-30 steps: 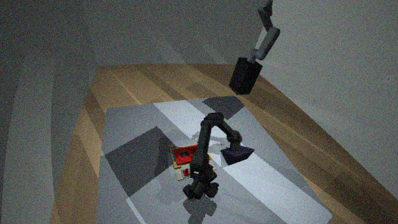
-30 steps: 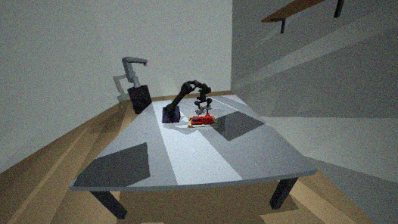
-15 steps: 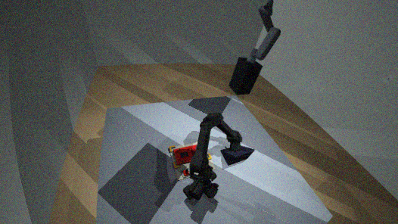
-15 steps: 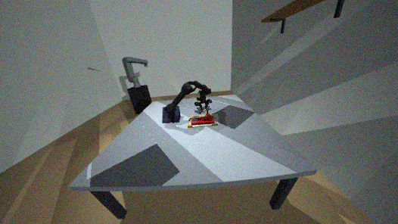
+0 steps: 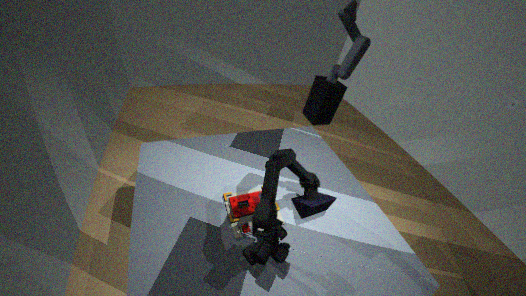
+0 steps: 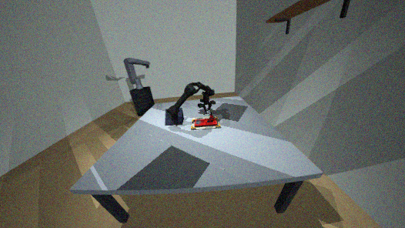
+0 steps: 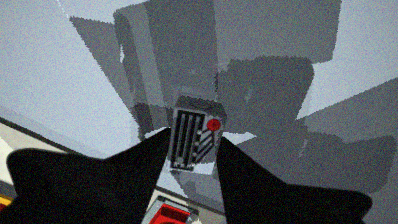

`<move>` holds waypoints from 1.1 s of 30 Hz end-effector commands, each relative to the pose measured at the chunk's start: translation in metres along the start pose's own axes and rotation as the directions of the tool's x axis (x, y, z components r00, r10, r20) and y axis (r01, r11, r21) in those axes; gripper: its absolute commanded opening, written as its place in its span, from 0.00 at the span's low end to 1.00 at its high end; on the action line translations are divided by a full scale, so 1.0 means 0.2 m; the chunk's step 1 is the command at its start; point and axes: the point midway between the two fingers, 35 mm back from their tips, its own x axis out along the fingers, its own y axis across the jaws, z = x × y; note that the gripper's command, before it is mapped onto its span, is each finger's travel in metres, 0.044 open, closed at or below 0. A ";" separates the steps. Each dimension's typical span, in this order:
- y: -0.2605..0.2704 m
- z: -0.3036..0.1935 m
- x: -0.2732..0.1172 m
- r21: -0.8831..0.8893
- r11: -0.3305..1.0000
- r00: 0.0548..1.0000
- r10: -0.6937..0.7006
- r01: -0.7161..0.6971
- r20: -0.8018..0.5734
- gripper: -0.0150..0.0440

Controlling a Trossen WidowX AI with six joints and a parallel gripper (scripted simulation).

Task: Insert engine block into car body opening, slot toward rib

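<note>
Our gripper (image 5: 267, 254) (image 6: 206, 109) (image 7: 194, 137) is pinching the engine block (image 7: 194, 137), one black fingertip on each side, per wrist cam. Block is grey w/ dark slots on its top face, a red round bit near one corner, slanted ribs next to the slots. It's outside the car body (image 5: 245, 204) (image 6: 205, 122), just beside it; can't tell if it's touching the table (image 5: 165, 200) (image 6: 246, 154) or slightly up. Car body sits flat on the tabletop, red center, cream edges, yellow/orange corners. Wrist view gets only parts of it, incl. a grey-framed recess w/ red inside, near the block. Our arm (image 5: 270, 195) (image 6: 180, 104) arches over from its dark base (image 5: 325, 202) (image 6: 169, 122), gripper down by the car. 2nd arm, grey (image 5: 354, 55) (image 6: 131, 72), stands on a black pedestal (image 5: 324, 102) (image 6: 142, 102) past the table edge, well apart from our stuff.
</note>
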 end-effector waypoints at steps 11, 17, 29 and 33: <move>-0.04 0.02 -0.18 0.013 1.000 1.000 -0.017 0.017 0.016 0.25; -0.04 0.01 -0.27 0.008 1.000 1.000 -0.009 0.009 0.013 0.25; -0.03 0.00 -0.46 -0.002 1.000 1.000 0.008 -0.008 0.003 0.25; -0.02 -0.01 -0.53 -0.005 1.000 1.000 0.014 -0.014 -0.001 0.25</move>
